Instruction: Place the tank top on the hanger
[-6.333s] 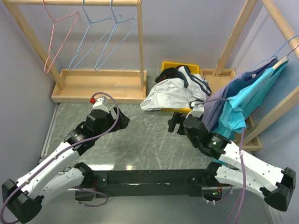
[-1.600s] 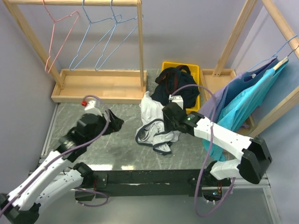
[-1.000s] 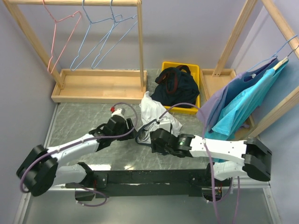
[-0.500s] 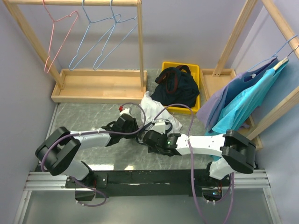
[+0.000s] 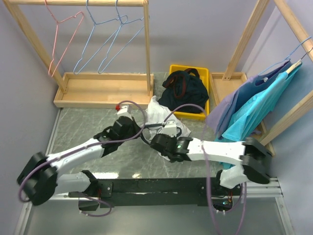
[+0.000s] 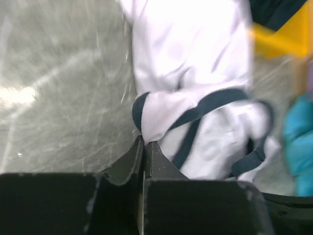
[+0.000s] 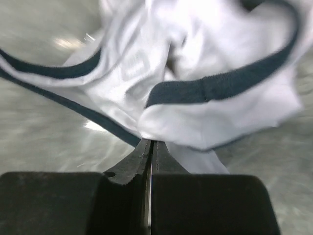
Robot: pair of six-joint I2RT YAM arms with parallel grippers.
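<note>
1. At the far left, a pink wire hanger (image 5: pixel 61 41) is hung on a wooden rack (image 5: pixel 78 2). It is thin and bent into a triangle with a hook on top.
2. Next to it, the hanger (image 5: pixel 95 41) for this job is hung on the same bar, beside a second blue one just like it. It is kept up there, well apart from the shirt, so it can be reached later.
3. The left gripper (image 6: pixel 145 147) is seen closed tight. A navy-trimmed edge of the tank top (image 5: pixel 164 120) is pinched between its tips, so the left gripper has hold of the shirt.
4. The tank top is found in the middle of the table (image 5: pixel 83 132), bunched up in a soft heap. It is white cloth with dark blue bands, and it looks floppy and wrinkly.
5. The right gripper (image 7: pixel 150 147) is closed tight too. A white fold of the tank top is caught at its tips. It seems two spots are held so the shirt can be pulled open.
6. Behind the shirt, a dark garment (image 5: pixel 185 90) is piled in a yellow bin (image 5: pixel 203 71).
7. At the far right, teal and purple shirts (image 5: pixel 249 105) are hung on another rack, smooth and droopy.
</note>
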